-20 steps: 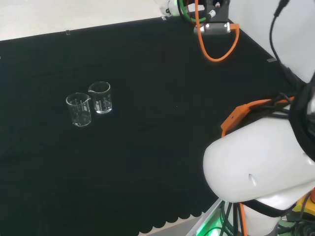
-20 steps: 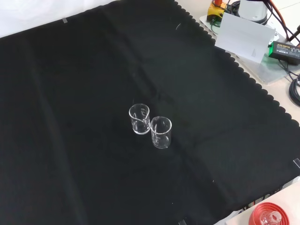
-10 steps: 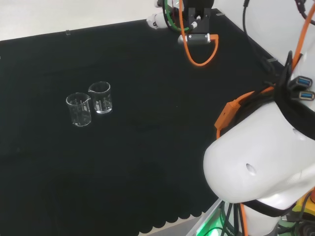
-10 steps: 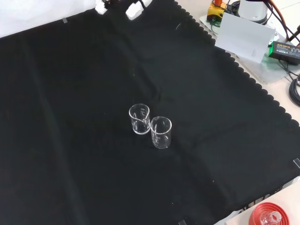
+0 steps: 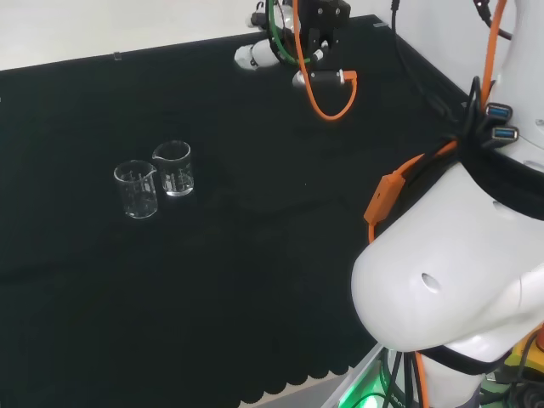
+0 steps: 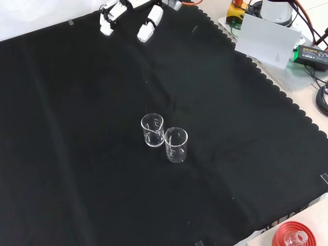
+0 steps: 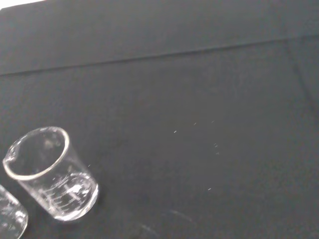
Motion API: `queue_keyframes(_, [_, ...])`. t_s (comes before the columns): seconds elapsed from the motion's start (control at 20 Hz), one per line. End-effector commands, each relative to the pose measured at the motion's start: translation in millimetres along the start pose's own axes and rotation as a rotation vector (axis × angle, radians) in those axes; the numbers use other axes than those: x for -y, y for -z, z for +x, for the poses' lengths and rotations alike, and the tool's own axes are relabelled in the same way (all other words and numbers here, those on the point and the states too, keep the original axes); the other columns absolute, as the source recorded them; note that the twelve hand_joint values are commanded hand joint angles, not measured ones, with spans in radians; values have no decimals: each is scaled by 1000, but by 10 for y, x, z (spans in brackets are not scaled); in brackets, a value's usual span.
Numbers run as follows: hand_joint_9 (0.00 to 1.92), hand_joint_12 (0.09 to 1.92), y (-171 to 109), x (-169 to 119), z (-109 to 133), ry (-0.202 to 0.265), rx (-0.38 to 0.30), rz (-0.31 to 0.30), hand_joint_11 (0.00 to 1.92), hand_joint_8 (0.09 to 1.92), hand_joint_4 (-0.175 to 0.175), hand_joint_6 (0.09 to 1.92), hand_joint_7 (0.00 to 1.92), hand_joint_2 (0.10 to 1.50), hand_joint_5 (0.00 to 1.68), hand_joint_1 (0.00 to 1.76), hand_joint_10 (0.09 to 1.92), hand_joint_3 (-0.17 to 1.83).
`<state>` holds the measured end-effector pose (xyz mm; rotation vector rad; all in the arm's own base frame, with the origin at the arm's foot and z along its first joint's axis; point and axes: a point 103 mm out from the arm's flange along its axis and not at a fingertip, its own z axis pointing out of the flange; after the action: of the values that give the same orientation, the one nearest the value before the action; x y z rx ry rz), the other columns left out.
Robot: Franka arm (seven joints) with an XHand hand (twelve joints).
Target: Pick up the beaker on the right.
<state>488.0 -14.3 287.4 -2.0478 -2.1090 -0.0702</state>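
Hand (image 6: 128,13) at far edge in front view, fingers straight, empty; well apart from touching beakers (image 6: 164,137).

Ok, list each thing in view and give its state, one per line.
Left beaker in the head view: upright, empty, on the cloth.
Right beaker in the head view: upright, empty, right beside the other, not held.
Hand: open, holding nothing, far from both beakers.
Black cloth: spread flat.
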Motion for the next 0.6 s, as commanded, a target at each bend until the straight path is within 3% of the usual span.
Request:
queue_keyframes(0.05, [223,887,-181,-97,76,70,-12,19,0,334,-65,87,212,977,263,593,582,101])
queue_keyframes(0.25, [226,971,-328,-135,139,109,-25,40,0,559,-70,87,124,826,260,671,676,296])
queue_keyframes(0.4, [222,954,-454,-173,191,136,-39,57,0,594,-71,87,111,718,253,676,687,460])
queue_keyframes(0.6, [187,891,-640,-230,238,165,-76,87,0,594,-70,87,97,657,241,663,680,518])
